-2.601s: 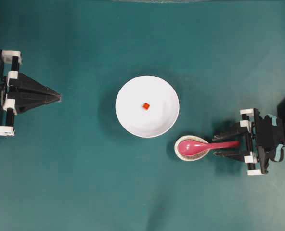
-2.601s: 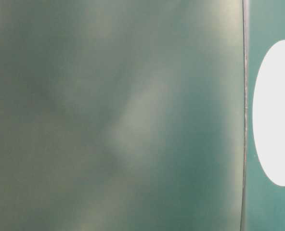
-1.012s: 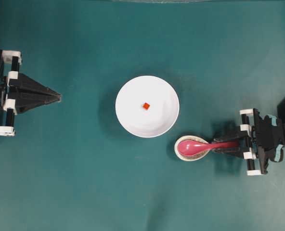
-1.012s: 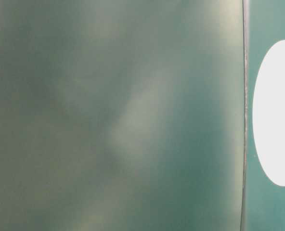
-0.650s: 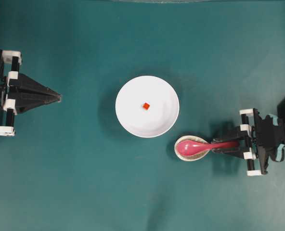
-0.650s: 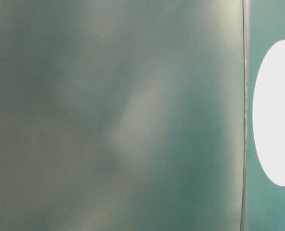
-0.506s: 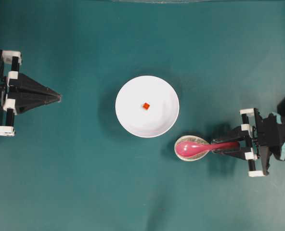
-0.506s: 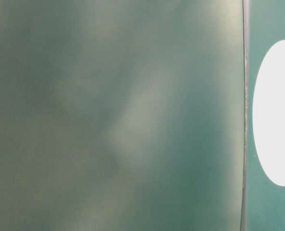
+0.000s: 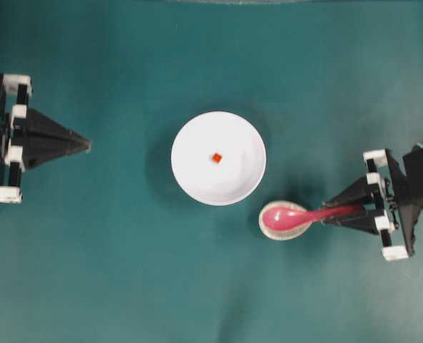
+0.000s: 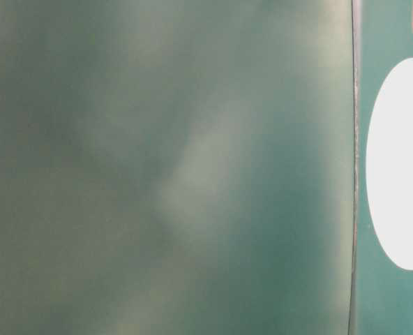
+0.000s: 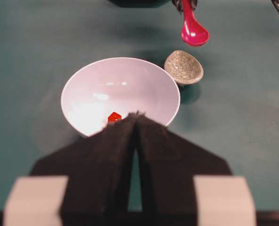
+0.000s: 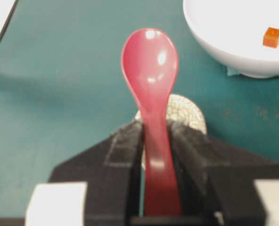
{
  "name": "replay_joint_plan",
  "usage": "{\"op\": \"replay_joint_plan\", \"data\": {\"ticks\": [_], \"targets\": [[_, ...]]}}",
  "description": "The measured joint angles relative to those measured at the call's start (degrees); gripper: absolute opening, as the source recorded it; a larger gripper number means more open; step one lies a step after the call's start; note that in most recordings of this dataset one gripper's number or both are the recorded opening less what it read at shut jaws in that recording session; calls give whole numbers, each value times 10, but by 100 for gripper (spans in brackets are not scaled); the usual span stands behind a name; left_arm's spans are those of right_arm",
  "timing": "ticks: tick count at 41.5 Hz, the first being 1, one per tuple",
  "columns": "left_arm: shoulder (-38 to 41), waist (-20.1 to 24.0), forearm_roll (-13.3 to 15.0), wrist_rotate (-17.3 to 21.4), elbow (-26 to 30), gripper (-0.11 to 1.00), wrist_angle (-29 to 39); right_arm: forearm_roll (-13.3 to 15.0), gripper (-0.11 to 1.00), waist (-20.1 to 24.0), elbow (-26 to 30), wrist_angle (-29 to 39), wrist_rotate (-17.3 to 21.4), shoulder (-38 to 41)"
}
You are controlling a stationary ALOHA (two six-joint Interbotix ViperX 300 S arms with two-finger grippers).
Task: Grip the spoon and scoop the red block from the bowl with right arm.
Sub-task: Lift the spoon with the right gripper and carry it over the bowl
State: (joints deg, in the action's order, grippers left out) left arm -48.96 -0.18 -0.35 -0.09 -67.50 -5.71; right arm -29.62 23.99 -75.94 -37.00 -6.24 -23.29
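My right gripper is shut on the handle of the pink-red spoon and holds it lifted above the speckled spoon rest. In the right wrist view the spoon stands out between the two fingers, with the rest below it. The white bowl sits at the table's middle with the tiny red block inside; the block also shows in the right wrist view and the left wrist view. My left gripper is shut and empty at the far left.
The green table mat lies all round the bowl. The table-level view is mostly a blurred green surface, with the bowl's white side at its right edge.
My right gripper closed on the spoon handle, then rose, lifting the spoon off the rest. The left arm has not moved.
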Motion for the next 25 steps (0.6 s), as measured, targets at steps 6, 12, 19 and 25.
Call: {"op": "replay_joint_plan", "data": {"ticks": [6, 12, 19, 25], "targets": [[-1, 0, 0, 0, 0, 0, 1, 0, 25, -42, 15, 76, -47, -62], [-3, 0, 0, 0, 0, 0, 0, 0, 25, -102, 36, 163, -95, -116], [-4, 0, 0, 3, 0, 0, 1, 1, 25, -188, 85, 295, -128, -161], [-4, 0, 0, 4, 0, 0, 3, 3, 25, -250, 131, 409, -132, -171]]}}
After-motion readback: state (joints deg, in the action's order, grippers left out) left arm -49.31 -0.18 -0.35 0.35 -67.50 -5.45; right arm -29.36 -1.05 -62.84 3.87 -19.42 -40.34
